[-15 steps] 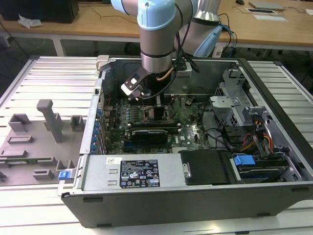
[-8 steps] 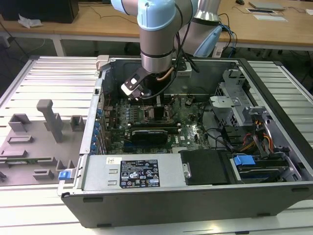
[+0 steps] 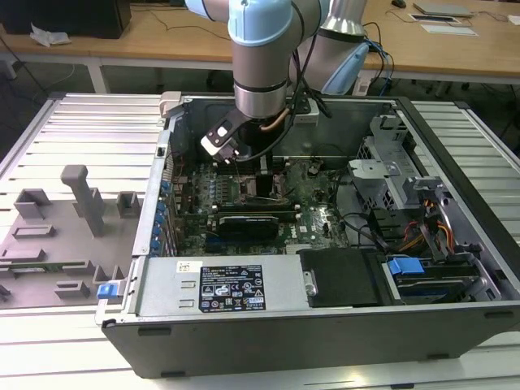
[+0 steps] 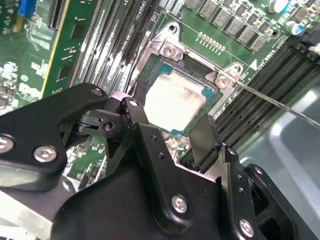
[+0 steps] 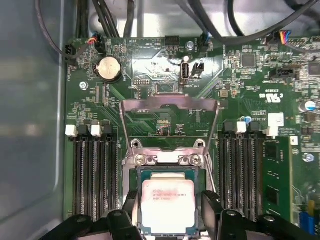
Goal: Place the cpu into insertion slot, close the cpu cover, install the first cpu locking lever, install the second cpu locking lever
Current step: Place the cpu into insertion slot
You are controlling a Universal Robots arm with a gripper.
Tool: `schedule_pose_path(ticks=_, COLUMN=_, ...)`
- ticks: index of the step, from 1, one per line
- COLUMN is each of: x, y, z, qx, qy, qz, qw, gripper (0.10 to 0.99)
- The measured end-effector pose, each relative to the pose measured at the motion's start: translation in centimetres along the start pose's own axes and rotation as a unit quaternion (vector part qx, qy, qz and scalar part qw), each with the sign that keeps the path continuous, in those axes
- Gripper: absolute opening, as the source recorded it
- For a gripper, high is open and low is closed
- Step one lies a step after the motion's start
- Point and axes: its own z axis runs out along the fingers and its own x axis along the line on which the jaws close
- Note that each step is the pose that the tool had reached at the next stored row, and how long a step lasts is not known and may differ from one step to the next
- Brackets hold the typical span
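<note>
The claw is straddling the cpu at two opposite edges, one black finger standing open on each side. By my reading it is merely straddling the chip rather than gripping it. Standing open around the edges is leaving the metal top bare and the chip level over the insertion slot. The cpu is sitting inside the silver frame, at or just above the dark bed, and I cannot tell whether it is fully down. The cpu cover is standing tilted up on the side away from the claw, which is leaving the opening free. A thin locking lever is sticking out clear of the frame, apparently unlatched.

Going across from the exterior view's left, a grey tray of moulded holders is lying on the slatted table, well apart from the work. Next, the open computer case is lying on its side, with the arm reaching down inside it to the motherboard. A labelled metal box is sitting along the near wall. Toward the exterior view's right, a drive bay and bundled cables are crowding the case, well apart from the socket.

Nearest the claw, long black memory slots are running along both sides of the socket, just beside the fingers, which is leaving them little room to spread.
</note>
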Motion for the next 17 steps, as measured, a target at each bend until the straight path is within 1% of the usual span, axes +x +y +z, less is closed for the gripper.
schedule_pose_path(ticks=1, x=0.01, y=0.03, z=-0.41, qx=0.0, qy=0.0001, qz=0.0, qw=1.0, gripper=0.616)
schedule_pose_path(ticks=3, x=0.02, y=0.06, z=-0.75, qx=0.0, qy=0.0, qz=0.0, qw=1.0, gripper=0.616)
schedule_pose_path(ticks=8, x=0.02, y=0.06, z=-0.76, qx=0.0, qy=0.0, qz=0.0, qw=1.0, gripper=0.616)
schedule_pose_path(ticks=9, x=0.02, y=0.06, z=-0.76, qx=0.0, qy=0.0, qz=0.0, qw=1.0, gripper=0.596)
schedule_pose_path(ticks=10, x=0.02, y=0.07, z=-0.76, qx=0.0, qy=0.0, qz=0.0, qw=1.0, gripper=0.596)
schedule_pose_path(ticks=12, x=0.02, y=0.07, z=-0.76, qx=0.0, qy=-0.0001, qz=0.0, qw=1.0, gripper=0.471)
schedule_pose_path(ticks=13, x=0.02, y=0.07, z=-0.76, qx=0.0, qy=-0.0001, qz=0.0, qw=1.0, gripper=0.471)
schedule_pose_path(ticks=15, x=0.02, y=0.07, z=-0.76, qx=0.0, qy=-0.0001, qz=0.0, qw=1.0, gripper=0.349)
schedule_pose_path(ticks=16, x=0.02, y=0.07, z=-0.76, qx=0.0, qy=-0.0001, qz=0.0, qw=1.0, gripper=0.349)
schedule_pose_path(ticks=17, x=0.02, y=0.06, z=-0.77, qx=0.0, qy=-0.0001, qz=0.0, qw=1.0, gripper=0.29)
